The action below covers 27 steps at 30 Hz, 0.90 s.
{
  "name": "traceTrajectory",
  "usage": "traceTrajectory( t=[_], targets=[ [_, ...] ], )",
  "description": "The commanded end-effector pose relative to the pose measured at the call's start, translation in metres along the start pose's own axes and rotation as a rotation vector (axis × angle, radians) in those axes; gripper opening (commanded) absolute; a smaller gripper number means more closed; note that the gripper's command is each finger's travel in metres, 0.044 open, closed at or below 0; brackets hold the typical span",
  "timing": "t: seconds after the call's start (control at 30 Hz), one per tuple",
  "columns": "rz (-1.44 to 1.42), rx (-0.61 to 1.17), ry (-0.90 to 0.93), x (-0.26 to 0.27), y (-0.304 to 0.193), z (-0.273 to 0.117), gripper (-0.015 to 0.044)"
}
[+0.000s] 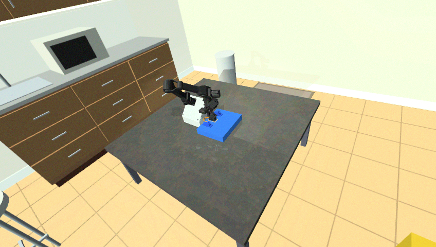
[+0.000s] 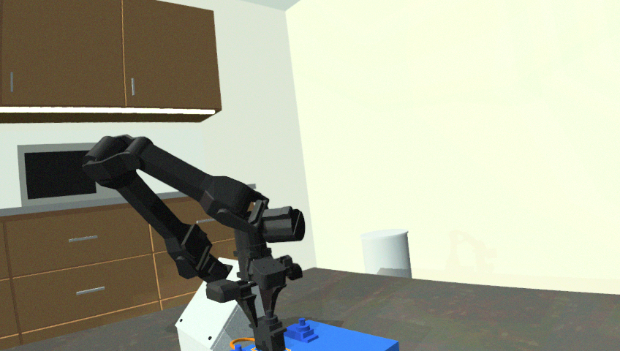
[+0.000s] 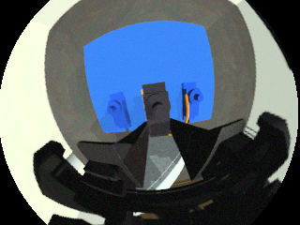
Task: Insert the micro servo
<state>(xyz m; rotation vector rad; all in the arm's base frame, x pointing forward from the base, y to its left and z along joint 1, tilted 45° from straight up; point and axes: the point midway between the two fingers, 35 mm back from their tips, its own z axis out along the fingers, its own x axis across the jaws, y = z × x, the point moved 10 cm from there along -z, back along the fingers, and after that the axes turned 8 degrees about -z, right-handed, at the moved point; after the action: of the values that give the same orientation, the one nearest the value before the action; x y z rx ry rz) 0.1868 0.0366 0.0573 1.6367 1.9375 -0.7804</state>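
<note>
Claw point(image 1: 212, 115) point(image 2: 259, 319) point(image 3: 157, 123) clamped on blk servo point(image 1: 212, 117) point(image 2: 269, 333) point(image 3: 157, 105), shaft up, over marked pocket area on blue deck point(image 1: 228, 122) point(image 2: 360, 336) point(image 3: 147, 56); fully seated, can't tell. Blue servos point(image 1: 209, 124) point(image 1: 218, 113) either side, near L and far R. White box point(image 1: 192, 115) point(image 2: 208, 319) just L of deck.

— Entry one: lettering, brands, labels?
— None legible, from where I stand.
— Entry two: numerals?
— None legible.
— Entry three: signs or symbols that can be read?
— None. One orange outline, partly hidden, marks the blue deck point(image 1: 224, 125) point(image 2: 365, 340) point(image 3: 150, 52); it spells no word or figure that I can make out.
— Entry four: any wording too small to tell?
— I cannot say; at this size, nothing resolves into characters.
</note>
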Motion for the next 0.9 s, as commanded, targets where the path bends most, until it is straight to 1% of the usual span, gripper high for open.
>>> traceTrajectory(
  t=[0.0, 0.87],
  targets=[
    [-0.007, -0.001, -0.006, 0.000, 0.000, 0.004, 0.0000],
    [-0.007, 0.000, -0.007, 0.000, -0.001, 0.025, 0.0000]
  ],
)
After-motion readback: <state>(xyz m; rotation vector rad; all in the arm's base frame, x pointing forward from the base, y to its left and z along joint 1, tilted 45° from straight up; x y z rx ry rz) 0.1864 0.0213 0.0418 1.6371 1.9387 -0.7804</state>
